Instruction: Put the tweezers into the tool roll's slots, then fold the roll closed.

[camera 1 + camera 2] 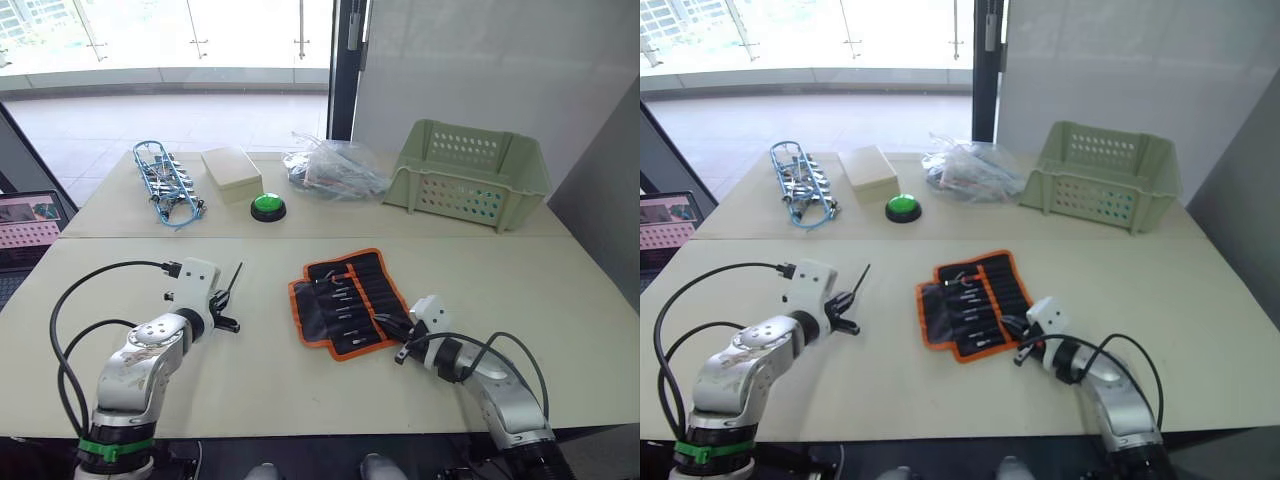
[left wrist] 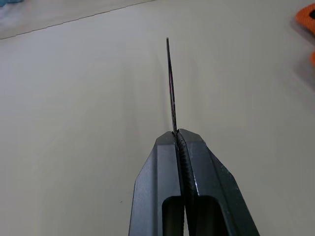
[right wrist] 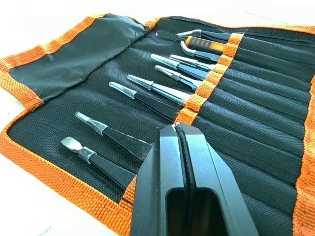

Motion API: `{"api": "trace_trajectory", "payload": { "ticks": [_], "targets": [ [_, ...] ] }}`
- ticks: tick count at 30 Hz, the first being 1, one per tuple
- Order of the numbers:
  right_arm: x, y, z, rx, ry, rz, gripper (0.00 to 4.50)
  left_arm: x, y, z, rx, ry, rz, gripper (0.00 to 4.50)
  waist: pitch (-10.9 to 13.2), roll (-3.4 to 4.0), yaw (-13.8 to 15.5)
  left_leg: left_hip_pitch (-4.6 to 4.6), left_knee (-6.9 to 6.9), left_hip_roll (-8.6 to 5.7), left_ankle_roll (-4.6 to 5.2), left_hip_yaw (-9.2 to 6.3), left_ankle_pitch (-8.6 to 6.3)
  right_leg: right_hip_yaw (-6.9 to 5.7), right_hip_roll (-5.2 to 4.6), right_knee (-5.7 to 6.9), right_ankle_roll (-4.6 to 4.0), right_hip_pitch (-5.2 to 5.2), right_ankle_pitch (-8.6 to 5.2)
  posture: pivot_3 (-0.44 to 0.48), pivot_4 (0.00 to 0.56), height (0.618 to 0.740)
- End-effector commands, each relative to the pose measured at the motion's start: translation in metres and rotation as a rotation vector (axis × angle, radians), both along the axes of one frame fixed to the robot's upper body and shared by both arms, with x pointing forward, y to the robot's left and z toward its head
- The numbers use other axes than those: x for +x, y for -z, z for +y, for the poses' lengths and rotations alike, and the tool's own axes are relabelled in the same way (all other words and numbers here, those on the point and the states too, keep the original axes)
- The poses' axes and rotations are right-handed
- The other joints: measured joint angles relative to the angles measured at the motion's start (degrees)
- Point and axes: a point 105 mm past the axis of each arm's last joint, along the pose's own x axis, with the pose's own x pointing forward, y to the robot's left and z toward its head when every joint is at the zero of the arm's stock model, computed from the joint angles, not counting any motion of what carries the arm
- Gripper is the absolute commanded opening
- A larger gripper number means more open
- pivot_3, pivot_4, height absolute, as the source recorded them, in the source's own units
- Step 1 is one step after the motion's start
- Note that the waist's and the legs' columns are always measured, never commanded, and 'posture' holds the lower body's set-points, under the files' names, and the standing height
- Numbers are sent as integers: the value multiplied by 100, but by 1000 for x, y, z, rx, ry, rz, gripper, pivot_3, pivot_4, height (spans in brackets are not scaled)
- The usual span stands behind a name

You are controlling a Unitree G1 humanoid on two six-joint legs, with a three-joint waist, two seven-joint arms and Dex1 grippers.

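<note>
Tweezers (image 3: 147,92) sat tucked in the slots (image 3: 256,123) of the tool roll (image 1: 345,300), black bodies and silver tips exposed on the fabric; we could not count them surely. We held our left gripper (image 2: 176,135) clamped on one slim black tweezer (image 2: 171,83), its point aimed away over bare tabletop, well apart from the roll. Our right gripper (image 3: 176,129) hung pressed together, holding nothing, just over the roll's near edge. Our beige table (image 1: 500,270) had open space between the arms. Along its far side stood a green basket (image 1: 468,172), plastic bags (image 1: 335,170), a green button (image 1: 267,206), a box (image 1: 231,172) and a wire bundle (image 1: 165,182).
</note>
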Motion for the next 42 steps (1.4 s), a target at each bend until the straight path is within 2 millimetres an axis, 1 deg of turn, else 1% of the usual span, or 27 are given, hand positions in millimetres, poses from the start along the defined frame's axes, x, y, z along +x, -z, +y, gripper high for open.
{"api": "trace_trajectory", "payload": {
  "ticks": [1,3,4,7,14,15,16,17,20,22,24,26,28,30,37,40,42],
  "targets": [
    [-10,25,6,-30,-34,101,0,-9,-10,9,35,50,-36,31,1,1,7,1,-1,0,0,0,0,0,0,0,0,0,0,0,150,740],
    [-9,24,7,-31,-38,99,0,-18,-10,16,23,96,-31,31,2,0,-1,0,-1,2,0,-1,0,0,1,-1,0,-1,0,0,150,740],
    [-9,24,7,-31,-40,99,0,-21,-13,18,-2,119,-42,307,2,0,3,0,-2,3,0,0,0,0,1,-1,-1,-1,0,0,150,740],
    [-8,24,9,-32,-49,98,0,-27,-19,22,-39,156,-63,1287,3,0,11,0,-2,5,0,0,-1,-1,1,-1,-2,-1,0,0,150,740],
    [-6,24,11,-34,-66,98,0,-34,-25,28,-81,181,-108,3632,3,0,-7,1,-3,8,0,2,-1,-1,3,-2,-3,-1,0,0,150,740],
    [-6,24,11,-34,-67,98,0,-34,-25,29,-91,179,-113,3870,3,0,-7,1,-3,9,0,2,-1,-1,3,-2,-3,-2,1,0,150,740],
    [-6,24,12,-34,-69,99,0,-36,-26,30,-133,185,-121,4292,3,0,-7,2,-3,10,0,2,-1,-1,3,-2,-3,-1,1,0,150,740],
    [-6,24,12,-33,-71,100,0,-37,-28,33,-162,183,-130,4460,3,0,-8,2,-3,10,0,2,-1,-1,3,-2,-3,-1,1,0,150,740],
    [-7,25,14,-32,-76,103,0,-39,-36,38,-238,209,-154,4460,3,0,-11,2,-3,12,0,3,-1,-2,5,-1,-3,-2,1,0,150,740],
    [-8,25,15,-30,-78,105,0,-38,-38,53,-236,192,-163,4460,3,0,-13,2,-3,13,0,4,-1,-1,6,-1,-4,-2,1,0,150,740],
    [-8,26,15,-30,-79,106,0,-39,-35,65,-209,177,-149,4460,4,2,-16,3,-3,14,0,4,-1,-1,8,-1,-4,-2,1,0,150,740],
    [-9,26,16,-27,-78,108,0,-42,-24,74,-159,199,-114,4460,4,2,-22,3,-4,15,0,5,-1,-2,9,-2,-5,-3,0,0,150,740],
    [-10,27,16,-24,-77,111,0,-45,-16,77,-122,231,-84,4460,4,3,-28,3,-6,17,-1,7,-3,-1,10,-4,-5,-4,0,0,150,740],
    [-10,27,17,-23,-77,111,0,-42,-9,79,-106,231,-61,4460,5,3,-18,4,-9,19,-1,8,-3,-2,10,-4,-8,-4,-1,0,150,740],
    [-11,26,15,-20,-68,110,0,-30,0,59,-83,231,-6,4460,5,-1,-18,3,-10,34,-3,9,-5,-5,21,-3,-9,-6,0,0,150,740],
    [-12,27,15,-20,-62,113,0,-23,6,43,-39,177,17,4460,5,-1,-8,4,-10,47,-8,10,-10,-5,32,-4,-9,-7,0,0,150,740],
    [-12,27,16,-17,-62,113,0,-24,10,34,-33,161,36,4460,5,-1,-8,3,-10,52,-11,11,-11,-5,37,-5,-10,-7,1,0,150,740]
  ]
}}
